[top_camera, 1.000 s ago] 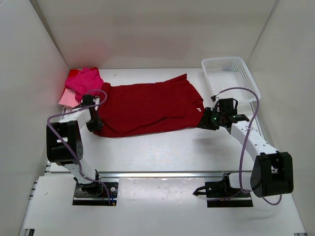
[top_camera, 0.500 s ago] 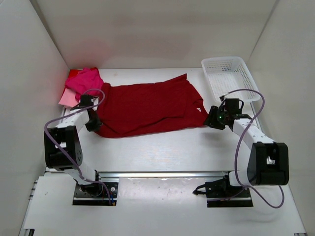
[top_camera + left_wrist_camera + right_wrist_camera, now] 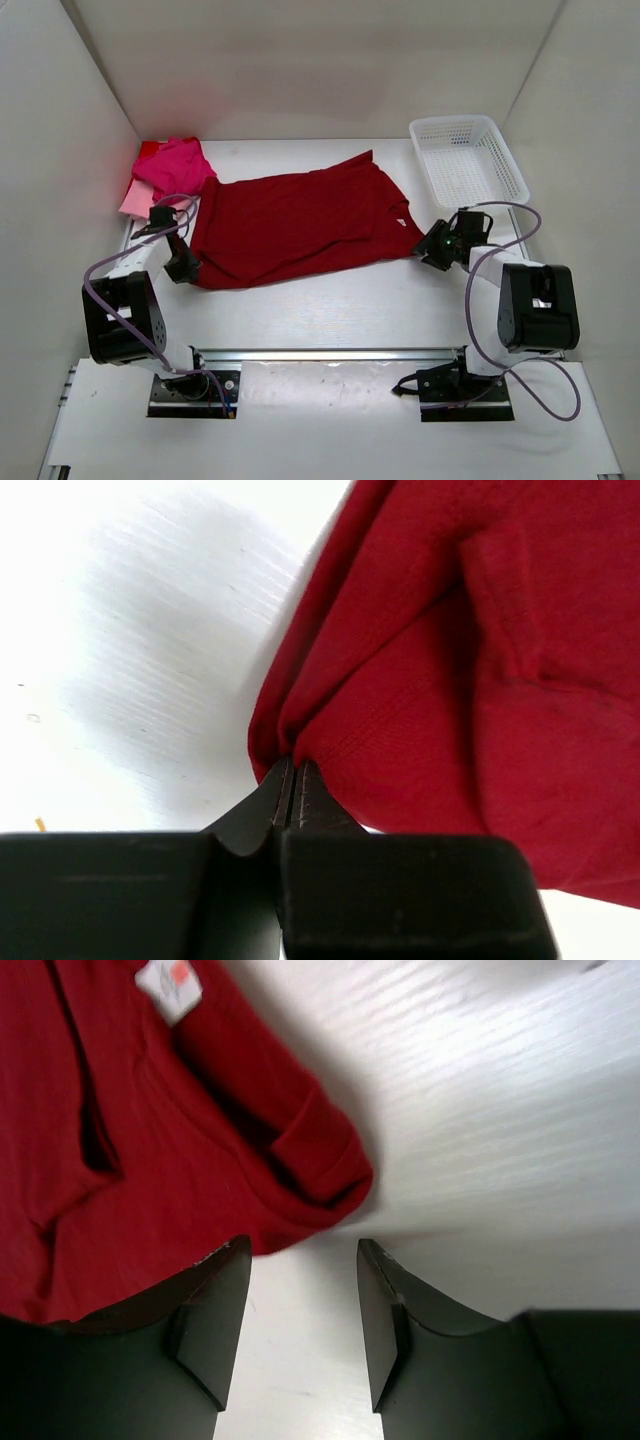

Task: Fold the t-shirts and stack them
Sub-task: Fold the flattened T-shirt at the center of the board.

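Your white bench (image 3: 330, 300) has the big dark red shirt (image 3: 300, 225) lying spread across its middle. In the far left corner the hot pink shirt (image 3: 175, 165) sits on a pale pink one (image 3: 135, 203), I think. The white basket (image 3: 450, 120) rests in the far right corner.

Likely a lab: bare white-walled test booth (image 3: 320, 70).
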Action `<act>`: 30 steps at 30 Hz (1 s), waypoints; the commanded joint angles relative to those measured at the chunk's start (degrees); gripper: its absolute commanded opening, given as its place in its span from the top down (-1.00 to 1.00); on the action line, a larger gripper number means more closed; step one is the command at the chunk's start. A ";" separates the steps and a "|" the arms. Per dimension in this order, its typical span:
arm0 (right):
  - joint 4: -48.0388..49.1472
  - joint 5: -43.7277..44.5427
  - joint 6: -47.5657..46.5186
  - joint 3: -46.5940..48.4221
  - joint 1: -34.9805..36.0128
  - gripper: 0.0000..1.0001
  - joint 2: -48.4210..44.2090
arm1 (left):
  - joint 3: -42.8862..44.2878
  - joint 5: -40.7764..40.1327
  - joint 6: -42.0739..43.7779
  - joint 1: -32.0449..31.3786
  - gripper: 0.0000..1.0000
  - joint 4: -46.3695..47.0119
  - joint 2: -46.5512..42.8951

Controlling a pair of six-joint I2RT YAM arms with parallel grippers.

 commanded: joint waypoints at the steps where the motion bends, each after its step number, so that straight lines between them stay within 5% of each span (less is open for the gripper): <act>1: 8.52 0.25 7.34 -2.39 -1.32 0.14 1.47 | -0.04 2.43 -1.78 0.24 1.00 0.36 -1.87; 5: 13.00 2.35 10.51 -3.98 -0.53 0.24 2.79 | 0.75 2.17 -1.17 -0.29 1.00 -0.17 -1.25; 10: 14.85 3.42 15.08 -4.94 0.61 1.00 3.59 | 0.31 1.82 -0.20 -0.90 1.00 -0.34 -0.90; 30: -6.76 3.41 15.27 -14.71 -5.97 0.99 -18.73 | 1.89 -12.41 -0.28 -3.54 1.00 -7.10 -1.87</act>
